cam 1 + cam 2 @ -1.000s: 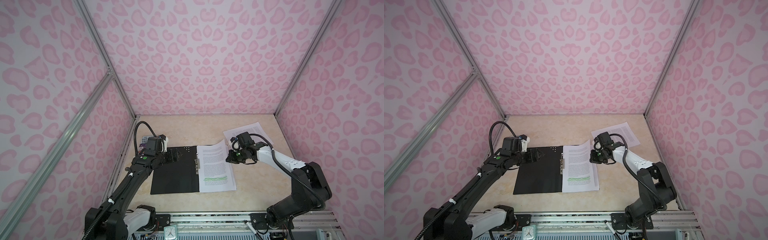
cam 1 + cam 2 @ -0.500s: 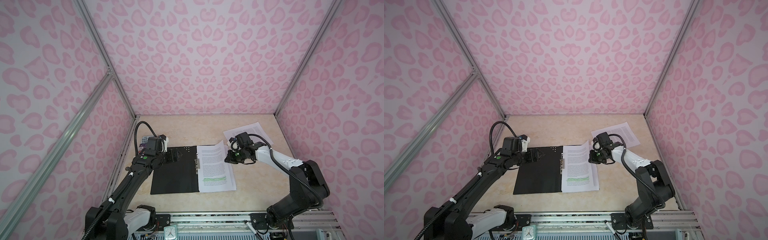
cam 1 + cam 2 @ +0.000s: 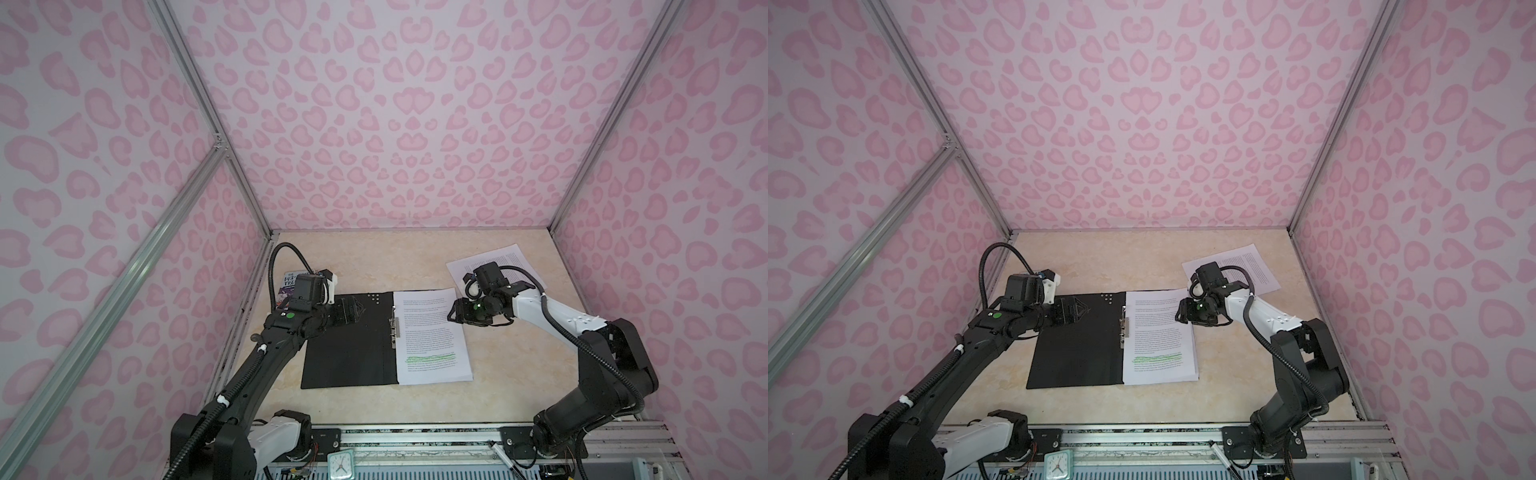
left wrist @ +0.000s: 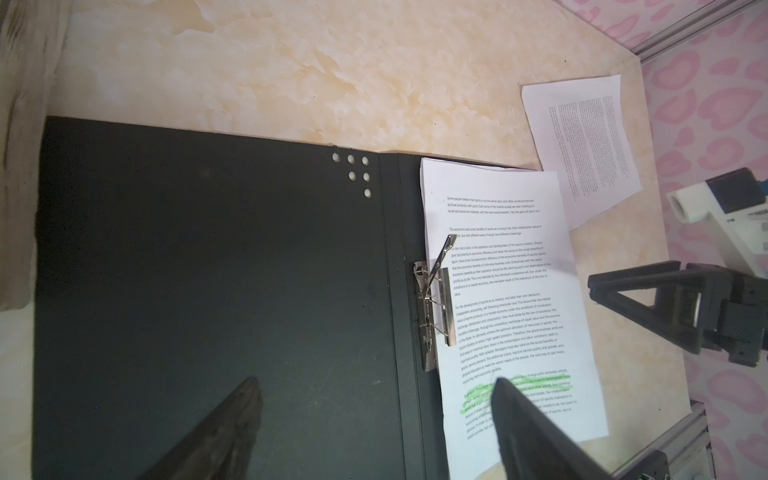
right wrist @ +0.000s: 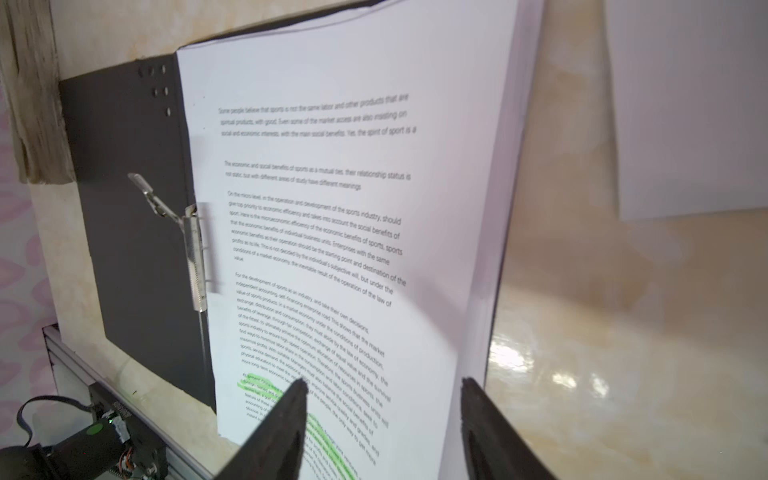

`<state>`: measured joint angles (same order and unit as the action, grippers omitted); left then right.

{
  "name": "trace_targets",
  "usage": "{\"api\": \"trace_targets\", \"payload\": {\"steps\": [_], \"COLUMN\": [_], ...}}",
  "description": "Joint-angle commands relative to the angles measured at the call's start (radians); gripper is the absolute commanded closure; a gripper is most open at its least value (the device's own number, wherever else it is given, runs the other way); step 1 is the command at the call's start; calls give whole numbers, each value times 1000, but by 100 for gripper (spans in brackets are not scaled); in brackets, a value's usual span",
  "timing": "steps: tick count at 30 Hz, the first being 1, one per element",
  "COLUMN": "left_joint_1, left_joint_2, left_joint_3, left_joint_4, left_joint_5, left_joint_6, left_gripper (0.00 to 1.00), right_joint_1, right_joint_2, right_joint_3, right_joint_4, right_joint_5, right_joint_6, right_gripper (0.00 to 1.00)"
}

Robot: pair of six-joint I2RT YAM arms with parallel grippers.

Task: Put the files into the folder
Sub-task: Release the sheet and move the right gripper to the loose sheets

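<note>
The black folder point(image 3: 349, 340) point(image 3: 1075, 340) lies open on the table, its metal clip point(image 3: 392, 328) point(image 4: 434, 307) raised at the spine. A stack of files point(image 3: 432, 336) point(image 3: 1158, 336) point(image 5: 332, 208) with a green highlighted line covers its right half. One more sheet point(image 3: 494, 262) point(image 4: 582, 141) lies at the back right. My left gripper point(image 3: 357, 309) point(image 4: 376, 382) hovers open over the folder's bare left flap point(image 4: 208, 270). My right gripper point(image 3: 453, 316) point(image 5: 384, 382) stands open at the stack's right edge, nothing between its fingers.
A colourful paperback book point(image 3: 289, 284) lies at the far left behind my left arm. Pink patterned walls close in the table on three sides. A small clock point(image 3: 340, 465) sits on the front rail.
My right gripper has opened and let go of the stack's right edge. The lifted, curled paper edge has dropped flat onto the folder. The left arm has not moved.
</note>
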<state>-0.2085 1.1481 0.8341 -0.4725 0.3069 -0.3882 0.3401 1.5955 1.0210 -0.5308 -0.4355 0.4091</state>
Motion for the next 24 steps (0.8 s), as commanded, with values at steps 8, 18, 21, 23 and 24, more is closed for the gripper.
{"api": "trace_targets", "payload": {"steps": [8,18,21,23,24], "left_joint_1": [1,4,4,4,5], "left_joint_2": [-11,-7,-5,-4,-3], "left_joint_3": [-1,48,46,46,48], "left_joint_4": [32,4,5,6,6], "left_joint_5": [5,0,24,33,37], "left_joint_6": [8,-26,-19,-15,-14], "left_gripper": [11,3,3,3,3], "right_joint_1": [-188,-298,-330,-328,-317], "right_joint_2": [46,280,362,393,398], "right_joint_3": [27,240,320,359,366], "right_joint_4": [86,144,114,94,91], "right_joint_5": [51,83,66,66,73], "right_joint_6": [84,142,132,122,114], "right_gripper": [23,24,24,24,24]}}
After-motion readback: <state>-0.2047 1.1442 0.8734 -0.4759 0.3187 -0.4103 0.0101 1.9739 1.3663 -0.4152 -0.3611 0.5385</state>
